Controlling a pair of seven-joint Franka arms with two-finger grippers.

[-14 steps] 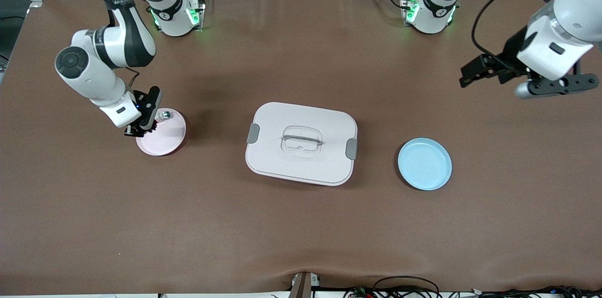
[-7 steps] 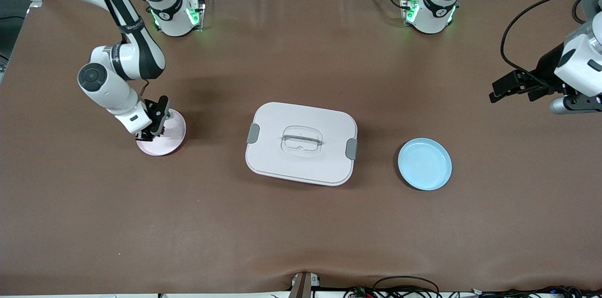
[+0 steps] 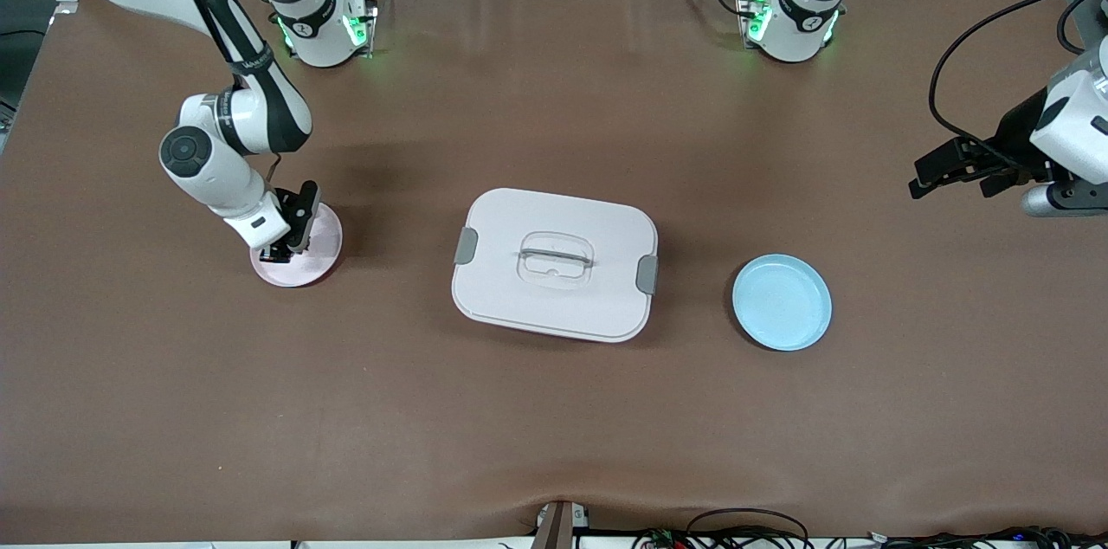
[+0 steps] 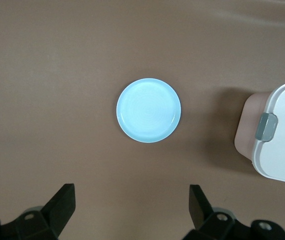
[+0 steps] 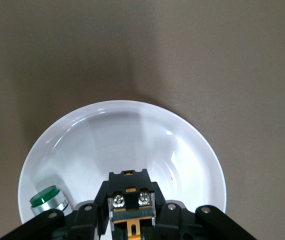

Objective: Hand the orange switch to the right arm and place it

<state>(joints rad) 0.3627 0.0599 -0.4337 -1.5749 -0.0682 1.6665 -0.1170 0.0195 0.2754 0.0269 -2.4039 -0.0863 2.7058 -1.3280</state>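
The orange switch (image 5: 130, 192), a small black block with an orange band and two screws, sits between the jaws of my right gripper (image 5: 131, 220), which is shut on it. The gripper (image 3: 281, 248) hangs low over the pink plate (image 3: 318, 253) at the right arm's end of the table. In the right wrist view the plate (image 5: 132, 130) fills the space under the switch. The front view hides the switch under the hand. My left gripper (image 3: 933, 175) is open and empty, up over bare table at the left arm's end; its two fingers stand wide apart around (image 4: 132, 210).
A small green-capped part (image 5: 46, 199) lies on the pink plate beside the right gripper. A white lidded box (image 3: 554, 263) with grey latches stands mid-table. An empty blue plate (image 3: 782, 301) lies between the box and the left arm's end.
The right gripper has come down with the switch lower over the pink plate, now covering the green-capped part in the front view. The left arm has drawn back toward its end of the table.
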